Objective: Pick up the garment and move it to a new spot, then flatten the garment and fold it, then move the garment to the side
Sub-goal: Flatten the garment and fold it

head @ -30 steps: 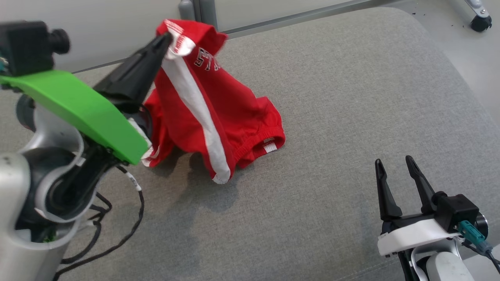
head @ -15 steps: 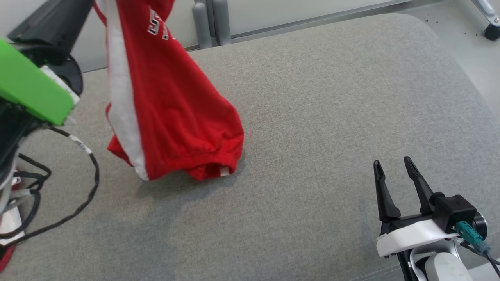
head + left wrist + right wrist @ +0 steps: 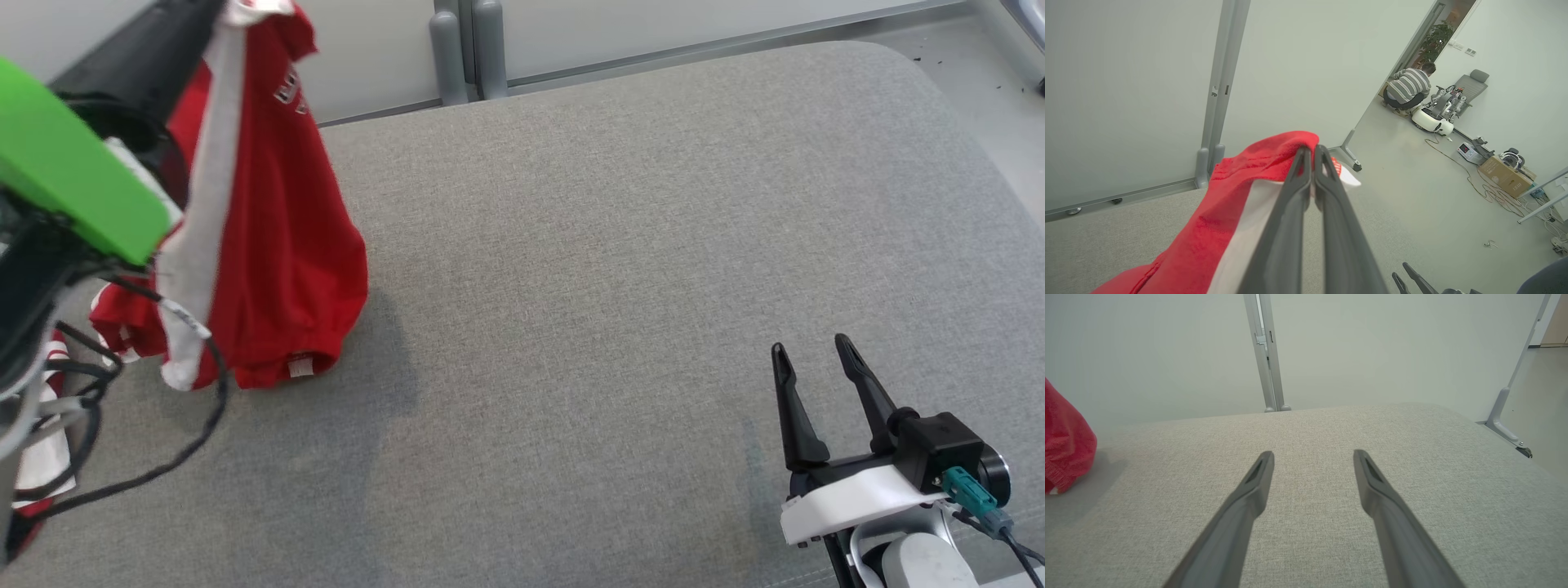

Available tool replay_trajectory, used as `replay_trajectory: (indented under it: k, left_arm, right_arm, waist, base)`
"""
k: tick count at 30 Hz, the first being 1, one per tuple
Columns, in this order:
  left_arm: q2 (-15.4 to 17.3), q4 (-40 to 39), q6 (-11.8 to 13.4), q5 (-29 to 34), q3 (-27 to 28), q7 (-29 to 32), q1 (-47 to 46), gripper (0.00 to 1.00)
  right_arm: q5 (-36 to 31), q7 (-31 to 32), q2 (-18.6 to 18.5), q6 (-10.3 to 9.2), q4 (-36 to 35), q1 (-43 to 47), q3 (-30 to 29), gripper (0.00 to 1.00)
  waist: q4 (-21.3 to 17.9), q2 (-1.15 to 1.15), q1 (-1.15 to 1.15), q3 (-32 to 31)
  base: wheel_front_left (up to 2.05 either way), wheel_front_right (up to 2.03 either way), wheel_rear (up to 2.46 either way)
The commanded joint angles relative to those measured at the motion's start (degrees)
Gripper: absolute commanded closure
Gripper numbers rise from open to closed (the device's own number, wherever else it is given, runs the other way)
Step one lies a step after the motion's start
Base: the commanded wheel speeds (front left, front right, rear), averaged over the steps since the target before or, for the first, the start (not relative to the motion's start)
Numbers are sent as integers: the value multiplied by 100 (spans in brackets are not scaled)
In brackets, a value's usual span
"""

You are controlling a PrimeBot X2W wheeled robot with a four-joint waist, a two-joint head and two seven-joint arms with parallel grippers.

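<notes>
The garment [image 3: 277, 237] is red with a white side stripe and white lettering. It hangs at the left of the head view from my left gripper [image 3: 214, 8], which is shut on its top edge, high above the grey cushion [image 3: 620, 245]. Its hem just meets the cushion. In the left wrist view the closed fingers [image 3: 1310, 153] pinch the garment [image 3: 1224, 220] at their tips. My right gripper [image 3: 810, 349] stands open low at the right, nothing between its fingers [image 3: 1257, 477]. The garment's edge [image 3: 1065, 441] shows at the far left of the right wrist view.
Black cables [image 3: 155, 457] dangle from my left arm over the cushion's left front. A grey partition post [image 3: 469, 49] stands behind the cushion. Across the room a person [image 3: 1406, 87] crouches beside a small white robot [image 3: 1433, 122]. A cardboard box [image 3: 1504, 177] sits on the floor.
My left gripper has lifted the garment a little higher and carried it leftward. The garment was already hanging and still hangs. The right gripper stayed in place, and the head view shifted a little.
</notes>
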Motion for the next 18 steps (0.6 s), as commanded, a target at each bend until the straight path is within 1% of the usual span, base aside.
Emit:
replay_trajectory:
  k: [1, 2, 3, 6, 8, 13, 15, 18]
  left_arm:
    - [-156, -8, 20, 99, -241, 13, 9, 100]
    - [-156, -8, 20, 99, -241, 13, 9, 100]
    - [-220, 15, 14, 161, -383, 38, -57, 100]
    - [-500, 140, 46, 388, -851, 93, -312, 100]
    - [-773, 291, 103, 526, -1147, 72, -540, 100]
    - [-1524, 976, 82, 1010, -1817, -86, -1215, 100]
    - [-1814, 1355, 85, 1147, -1962, -248, -1427, 100]
    - [-2285, 1909, 107, 1296, -2025, -576, -1682, 100]
  right_arm:
    - [-6, -18, -15, 1, 23, -68, 23, 0]
    - [-6, -18, -15, 1, 23, -68, 23, 0]
    - [10, -18, -15, 1, 24, -88, 38, 0]
    - [102, -18, -16, 1, 30, -128, 66, 0]
    - [159, -18, -15, 1, 43, -135, 75, 0]
    - [345, -18, -16, 1, 76, -227, 207, 0]
    - [439, -18, -13, 1, 93, -268, 282, 0]
    - [577, -18, -18, 1, 114, -325, 371, 0]
  waist:
    - [-7, 51, 0, 25]
    - [-7, 51, 0, 25]
    - [-18, 51, 0, 39]
    - [-85, 51, 0, 74]
    - [-132, 51, 0, 91]
    - [-355, 51, 0, 125]
    - [-493, 51, 0, 136]
    - [-742, 51, 0, 161]
  base:
    - [0, 0, 0]
    - [0, 0, 0]
    - [0, 0, 0]
    - [0, 0, 0]
    - [0, 0, 0]
    - [0, 0, 0]
    - [0, 0, 0]
    - [0, 0, 0]
